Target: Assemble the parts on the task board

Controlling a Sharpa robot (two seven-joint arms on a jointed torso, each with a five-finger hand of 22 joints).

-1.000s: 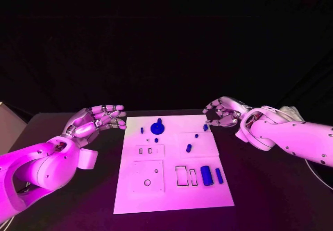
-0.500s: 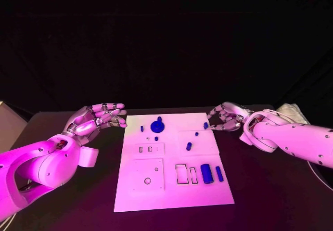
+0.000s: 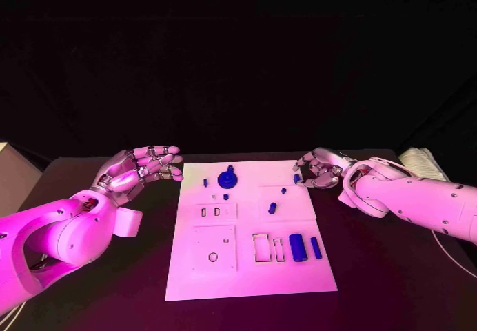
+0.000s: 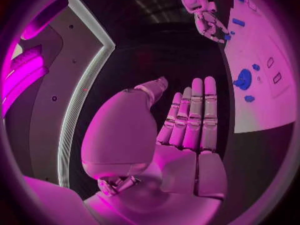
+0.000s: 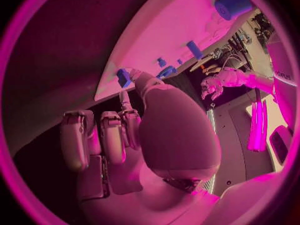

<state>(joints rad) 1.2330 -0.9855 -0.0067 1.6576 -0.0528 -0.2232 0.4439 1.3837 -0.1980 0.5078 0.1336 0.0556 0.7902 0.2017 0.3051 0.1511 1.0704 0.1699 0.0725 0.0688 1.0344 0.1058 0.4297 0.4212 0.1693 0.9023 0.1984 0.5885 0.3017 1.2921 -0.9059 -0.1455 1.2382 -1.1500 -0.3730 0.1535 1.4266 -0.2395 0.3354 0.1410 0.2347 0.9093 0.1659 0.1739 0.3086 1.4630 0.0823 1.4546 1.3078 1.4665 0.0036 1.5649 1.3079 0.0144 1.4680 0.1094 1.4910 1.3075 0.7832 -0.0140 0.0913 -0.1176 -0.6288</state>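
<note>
Over the last second the right hand has dropped to the far right edge of the white task board, fingers curled at a small blue peg; grasp cannot be confirmed. A pick-up looks imminent. Left hand hovers beside the board, fingers apart, empty.

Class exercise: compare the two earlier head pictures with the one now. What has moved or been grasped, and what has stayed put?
The right hand has drifted down toward the far right edge of the task board, ending by the small blue peg there; whether it touches it cannot be told. The left hand stays raised and spread beside the board. The blue parts, including the round gear, lie unmoved.
</note>
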